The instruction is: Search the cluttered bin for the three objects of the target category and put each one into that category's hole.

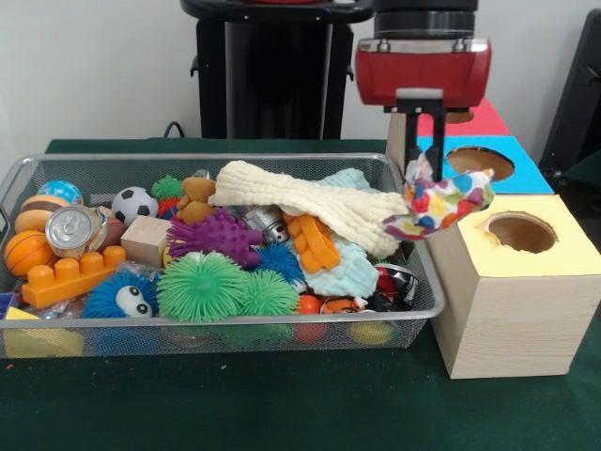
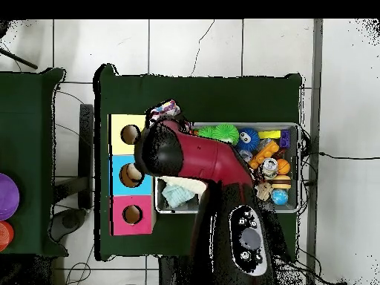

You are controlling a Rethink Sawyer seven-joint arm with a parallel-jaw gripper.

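Tool [image 1: 420, 174] hangs from the red arm head at the bin's right end, black fingers clenched on a polka-dot cloth [image 1: 447, 201]: white fabric dotted red, blue, green, yellow. The cloth dangles in the air over the gap between the wire bin [image 1: 235, 331] and the yellow-faced box [image 1: 526, 282], just left of that box's round hole [image 1: 521, 231], above the bin's right rim. In the overhead view the same cloth [image 2: 165, 110] peeks out past the arm, beside the yellow box top [image 2: 119, 125].

Behind the yellow box sit the blue-faced box [image 1: 526, 174] and the red-faced box [image 1: 484, 119], each with its own hole. All rest on the dark green counter [image 1: 282, 404].

Bin is packed: cream knitted cloth [image 1: 310, 202] draped across the top, pale teal cloth [image 1: 352, 272] under it, green spiky ball [image 1: 202, 287], purple spiky ball [image 1: 218, 235], blue fuzzy ball with eyes [image 1: 122, 296], orange building brick [image 1: 70, 277], wooden block [image 1: 146, 240], small soccer ball [image 1: 134, 204], mini basketball [image 1: 26, 252], silver can top [image 1: 70, 228]. No other polka-dot cloths can be made out in the clutter.

No readable writing, brands or labels anywhere; can lid shows no legible print.
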